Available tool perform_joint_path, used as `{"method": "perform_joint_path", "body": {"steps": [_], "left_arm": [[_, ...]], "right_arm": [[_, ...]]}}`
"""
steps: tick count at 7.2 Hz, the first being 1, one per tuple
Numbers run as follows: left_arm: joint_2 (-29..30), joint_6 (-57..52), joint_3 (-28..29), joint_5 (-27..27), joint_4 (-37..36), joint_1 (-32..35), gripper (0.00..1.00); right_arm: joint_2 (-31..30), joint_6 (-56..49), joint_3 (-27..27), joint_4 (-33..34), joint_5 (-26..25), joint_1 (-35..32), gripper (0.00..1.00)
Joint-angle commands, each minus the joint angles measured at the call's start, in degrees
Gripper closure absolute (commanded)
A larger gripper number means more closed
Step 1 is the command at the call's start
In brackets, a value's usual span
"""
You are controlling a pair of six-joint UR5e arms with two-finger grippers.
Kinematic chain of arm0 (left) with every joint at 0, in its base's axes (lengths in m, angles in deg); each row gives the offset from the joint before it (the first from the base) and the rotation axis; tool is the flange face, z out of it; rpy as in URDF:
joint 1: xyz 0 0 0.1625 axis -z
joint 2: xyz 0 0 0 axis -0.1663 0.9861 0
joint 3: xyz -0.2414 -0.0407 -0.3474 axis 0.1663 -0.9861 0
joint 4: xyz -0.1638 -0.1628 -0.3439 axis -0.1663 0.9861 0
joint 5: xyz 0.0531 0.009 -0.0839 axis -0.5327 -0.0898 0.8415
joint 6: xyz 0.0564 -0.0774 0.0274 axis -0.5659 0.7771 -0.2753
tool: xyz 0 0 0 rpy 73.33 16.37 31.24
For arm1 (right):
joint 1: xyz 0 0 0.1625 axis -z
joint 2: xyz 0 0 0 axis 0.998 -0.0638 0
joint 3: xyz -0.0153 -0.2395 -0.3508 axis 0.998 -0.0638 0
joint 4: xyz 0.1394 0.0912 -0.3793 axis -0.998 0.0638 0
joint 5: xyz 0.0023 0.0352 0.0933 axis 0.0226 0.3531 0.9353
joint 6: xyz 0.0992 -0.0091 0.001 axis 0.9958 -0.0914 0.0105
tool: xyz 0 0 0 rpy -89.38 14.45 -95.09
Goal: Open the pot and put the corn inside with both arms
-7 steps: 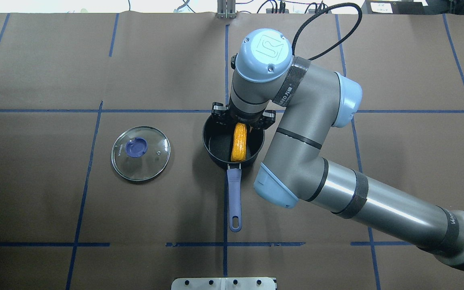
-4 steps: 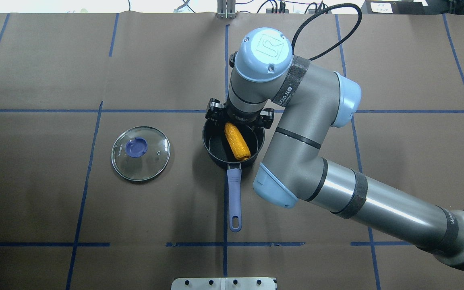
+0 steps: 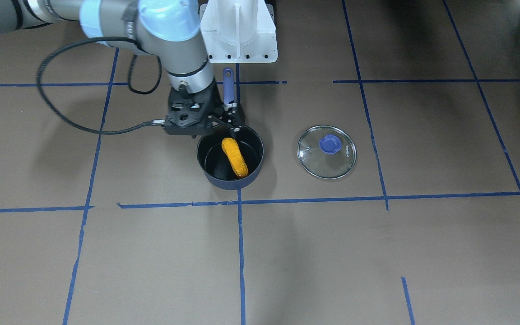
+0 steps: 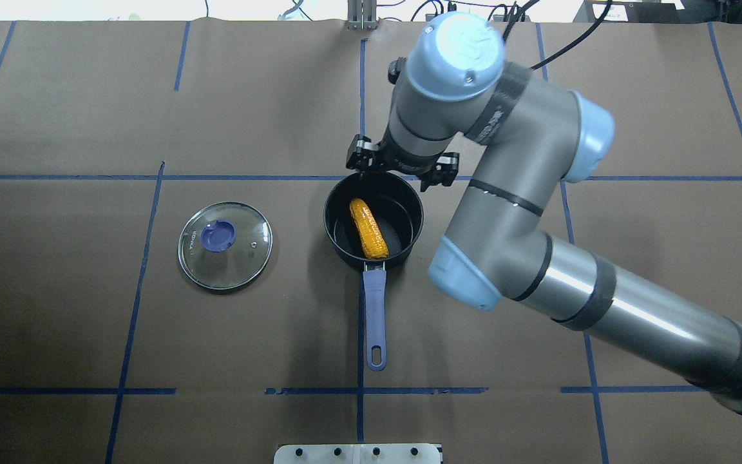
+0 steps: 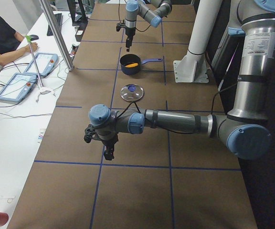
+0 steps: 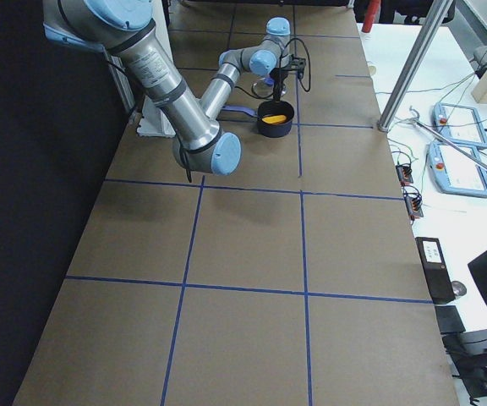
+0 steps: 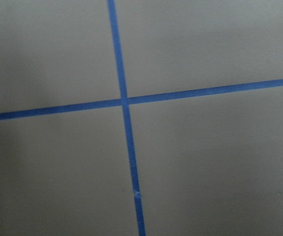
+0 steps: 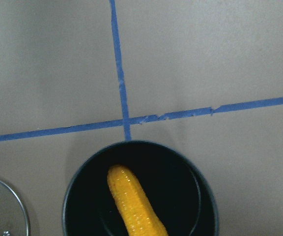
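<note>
We judge the corn step done: the small orange-yellow toy corn cob [image 4: 369, 228] lies inside the uncovered dark navy saucepan [image 4: 417, 225], the right pincer [image 3: 208, 124] hangs empty, jaws apart, at its twelve o'clock seen from overhead, needing only to lift clear, while the left pincer is also open and empty.

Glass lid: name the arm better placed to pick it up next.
Right, probably: the right gripper, open, hovers at the pot's rim, nearer the lid than the left gripper farther along the table.
</note>
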Motion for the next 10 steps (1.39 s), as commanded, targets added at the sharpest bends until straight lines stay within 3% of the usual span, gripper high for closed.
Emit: {"method": "perform_joint_path", "body": {"steps": [1,3,5,8,10], "left_arm": [[-0.96,-2.29,0.63,-0.09,-0.04,2.85,0.00],[-0.87,-2.29,0.54,-0.27,-0.39,3.21,0.00],[-1.92,-2.37,1.07,-0.36,-0.22,3.83,0.00],[-2.28,-2.37,0.63,0.26,-0.39,3.83,0.00],[-2.19,-2.37,0.54,0.17,-0.39,3.83,0.00]], "right_arm": [[-9.04,-12.49,5.18,-0.03,5.00,-7.77,0.00],[-18.00,-27.34,5.73,-0.82,12.02,-16.73,0.00],[-26.97,-44.12,5.03,-0.65,14.16,-25.43,0.00],[-40.59,-61.39,4.14,-0.82,22.05,-36.96,0.00],[-44.68,-74.81,-0.04,-1.18,25.75,-45.82,0.00]]}}
